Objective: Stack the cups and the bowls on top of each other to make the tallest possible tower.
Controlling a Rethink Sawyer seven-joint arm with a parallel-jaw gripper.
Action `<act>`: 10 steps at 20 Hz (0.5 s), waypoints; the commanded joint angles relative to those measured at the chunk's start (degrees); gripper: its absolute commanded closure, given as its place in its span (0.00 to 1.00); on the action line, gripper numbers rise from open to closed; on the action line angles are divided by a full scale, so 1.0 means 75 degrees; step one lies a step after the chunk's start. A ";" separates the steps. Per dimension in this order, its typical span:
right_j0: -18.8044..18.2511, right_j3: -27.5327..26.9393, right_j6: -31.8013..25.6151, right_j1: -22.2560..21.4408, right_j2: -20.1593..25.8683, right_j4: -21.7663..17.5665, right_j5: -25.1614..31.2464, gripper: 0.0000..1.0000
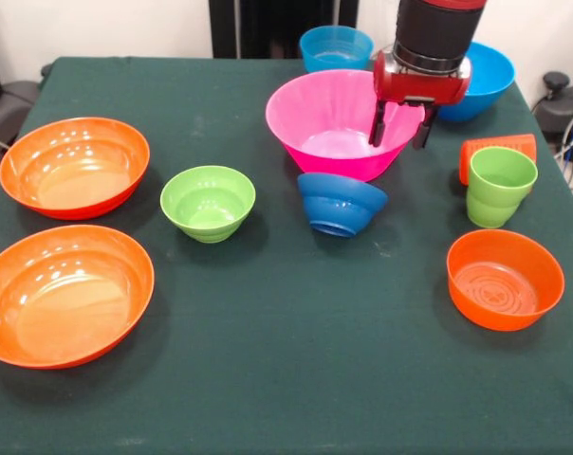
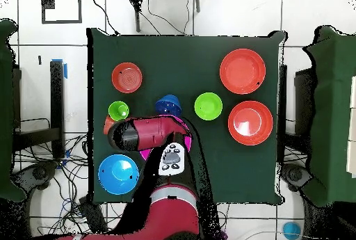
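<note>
Front view shows the red and black arm coming straight down, its gripper [image 1: 400,126] hanging over the right side of the big pink bowl [image 1: 329,118]. Both dark fingers [image 1: 378,123] point downward and are fully open, holding nothing; the tips straddle the pink bowl's right rim. The pink bowl stands directly on the green table [image 1: 286,379], not nested in anything. A small dark blue bowl [image 1: 341,203] lies tilted just in front of it. To the right, the lime green cup [image 1: 498,186] stands upright, touching the orange cup [image 1: 500,150] lying on its side behind it. Overhead, the arm [image 2: 149,131] covers most of the pink bowl.
</note>
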 commanded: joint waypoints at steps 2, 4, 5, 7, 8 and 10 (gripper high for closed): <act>0.0129 0.0021 0.0388 0.0223 0.0439 -0.0399 -0.0017 0.00; 0.0091 0.0086 0.0363 0.0128 0.0425 -0.0387 0.0071 0.00; 0.0089 0.0099 0.0395 0.0108 0.0413 -0.0355 0.0095 0.00; 0.0104 0.0015 0.0319 0.0146 0.0414 -0.0390 0.0170 0.00; 0.0125 -0.0020 0.0311 0.0163 0.0382 -0.0413 0.0175 0.00; 0.0168 -0.0005 0.0336 0.0145 0.0315 -0.0442 0.0149 0.00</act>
